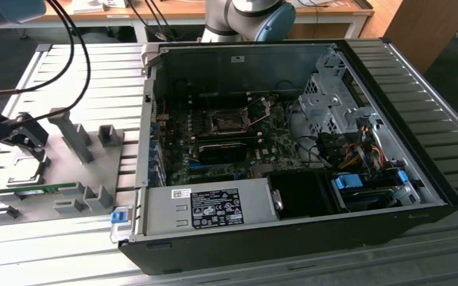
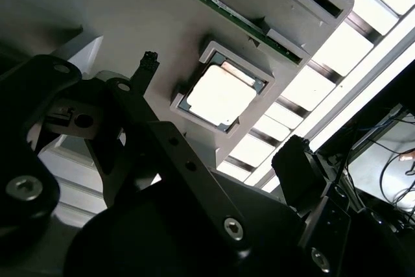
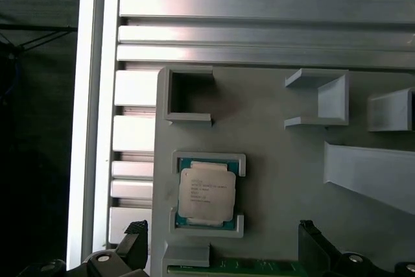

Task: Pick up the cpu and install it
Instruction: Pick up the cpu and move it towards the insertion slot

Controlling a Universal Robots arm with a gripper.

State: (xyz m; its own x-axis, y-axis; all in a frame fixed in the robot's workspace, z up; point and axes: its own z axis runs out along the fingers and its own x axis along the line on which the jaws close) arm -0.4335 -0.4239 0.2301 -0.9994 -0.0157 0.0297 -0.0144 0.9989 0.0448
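Approach step, by my reading. Gripper (image 3: 222, 233) hovers above the cpu (image 3: 206, 192), jaws spread wide, empty, clear of it. The cpu lies flat in its grey nest (image 3: 209, 157) on the fixture plate (image 1: 78, 179), exterior view's left, on the table (image 1: 70, 71). A grasp calls for straddling opposite chip edges squarely.

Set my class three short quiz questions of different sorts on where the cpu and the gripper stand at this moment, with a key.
1. True or false: the cpu already sits inside the computer case.
2. Pick one. The gripper is: A) shut on the cpu; B) open, not touching the cpu; C) shut on a memory stick.
3. Short answer: what is the cpu resting in?

Key: 1 false. 2 B. 3 A pocket of the grey fixture, seen in both wrist views.
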